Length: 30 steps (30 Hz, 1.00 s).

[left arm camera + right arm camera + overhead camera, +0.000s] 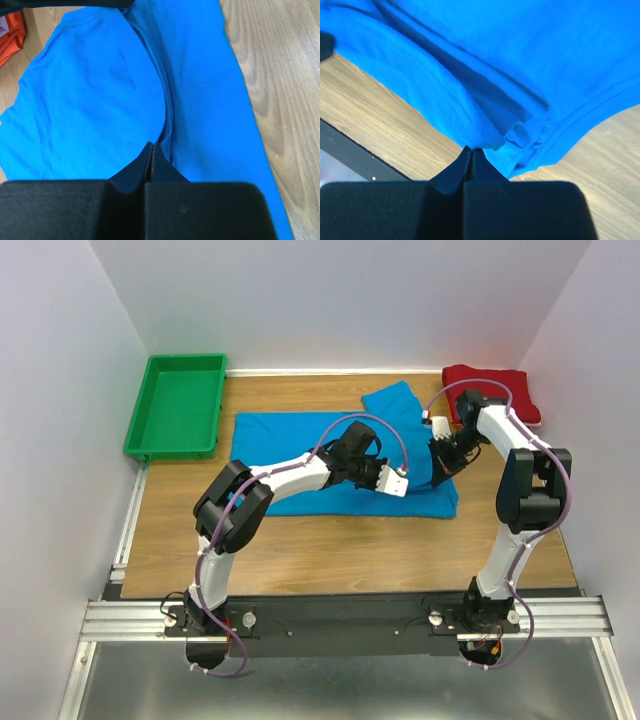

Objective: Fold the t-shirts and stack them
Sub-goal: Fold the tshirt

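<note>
Centrally, the blue shirt (pixel 290 455) lies spread on the table (pixel 350 550), its near right part turned over. Both the left gripper (pixel 152 150) and the right gripper (pixel 471 152) are clenched, pinching its cloth. The red shirt (pixel 490 390) lies bunched at far right.

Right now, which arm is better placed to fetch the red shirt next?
Right, probably: the right claw sits nearer the red shirt in the far right corner than the left claw. Both pinch the blue shirt.
</note>
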Available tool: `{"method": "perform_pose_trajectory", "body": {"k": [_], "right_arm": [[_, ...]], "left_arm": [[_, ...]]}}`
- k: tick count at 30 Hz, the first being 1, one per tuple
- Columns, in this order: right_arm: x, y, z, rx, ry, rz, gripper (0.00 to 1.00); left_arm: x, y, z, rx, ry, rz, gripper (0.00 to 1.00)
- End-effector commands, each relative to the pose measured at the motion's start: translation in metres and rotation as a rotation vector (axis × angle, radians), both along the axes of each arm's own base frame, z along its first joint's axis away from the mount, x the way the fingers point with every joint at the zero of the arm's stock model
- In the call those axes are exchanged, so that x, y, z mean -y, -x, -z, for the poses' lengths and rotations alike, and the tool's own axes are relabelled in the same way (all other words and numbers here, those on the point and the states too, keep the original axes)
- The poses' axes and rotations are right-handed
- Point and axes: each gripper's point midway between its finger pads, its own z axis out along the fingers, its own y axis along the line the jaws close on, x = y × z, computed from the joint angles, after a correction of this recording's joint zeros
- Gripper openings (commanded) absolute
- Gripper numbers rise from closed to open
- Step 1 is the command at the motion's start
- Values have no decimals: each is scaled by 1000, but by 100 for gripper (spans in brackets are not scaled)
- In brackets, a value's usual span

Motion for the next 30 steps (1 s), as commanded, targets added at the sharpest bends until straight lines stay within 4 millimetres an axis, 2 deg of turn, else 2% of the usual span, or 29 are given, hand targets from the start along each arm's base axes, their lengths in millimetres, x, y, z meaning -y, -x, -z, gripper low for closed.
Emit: {"method": "perform_pose_trajectory", "body": {"k": [1,2,3,6,10,11,14,16,17,18,19,20,22,23,24,25,26,27,28,30], "right_arm": [[-1,-25,-4,57,-7,11,1],[-2,-31,-3,67,-7,17,1],[-1,-35,-3,72,-7,20,1],[-3,-52,3,85,-8,36,1],[1,-67,11,91,14,60,1],[3,-70,15,88,32,73,1],[5,-74,16,90,48,101,12],[5,-78,12,110,48,115,18],[6,-81,10,122,51,124,23],[8,-86,2,156,63,143,31],[9,-89,-1,171,67,152,35],[9,-90,-5,182,70,160,38],[7,-90,-17,211,58,169,48],[7,-88,-21,219,52,166,49],[5,-84,-22,215,44,159,49],[5,-78,-27,218,40,154,49],[5,-73,-26,218,40,139,48],[5,-67,-26,212,40,130,46],[5,-62,-25,206,40,122,43],[7,-46,-16,182,65,95,39]], "left_arm": [[6,-13,-6,-29,40,-27,0],[6,-22,-10,-22,52,-41,0],[5,-27,-4,-35,47,-57,0],[4,-45,-5,-51,60,-103,0],[2,-62,6,-67,46,-160,0],[3,-66,10,-68,41,-172,5],[-2,-79,14,-73,21,-257,21],[-8,-87,17,-83,15,-300,24],[-18,-98,16,-81,14,-356,25],[-23,-104,10,-89,40,-410,30],[-36,-117,6,-82,49,-481,31],[-37,-118,-1,-82,69,-499,32],[-57,-122,-21,-105,106,-550,34],[-64,-121,-28,-111,116,-557,34],[-79,-115,-21,-139,88,-579,34],[-87,-111,-41,-131,111,-589,34],[-101,-98,-30,-168,68,-599,35],[-114,-94,-42,-165,70,-611,35],[-123,-89,-40,-179,51,-618,35],[-150,-69,-21,-238,-20,-644,34]]}}
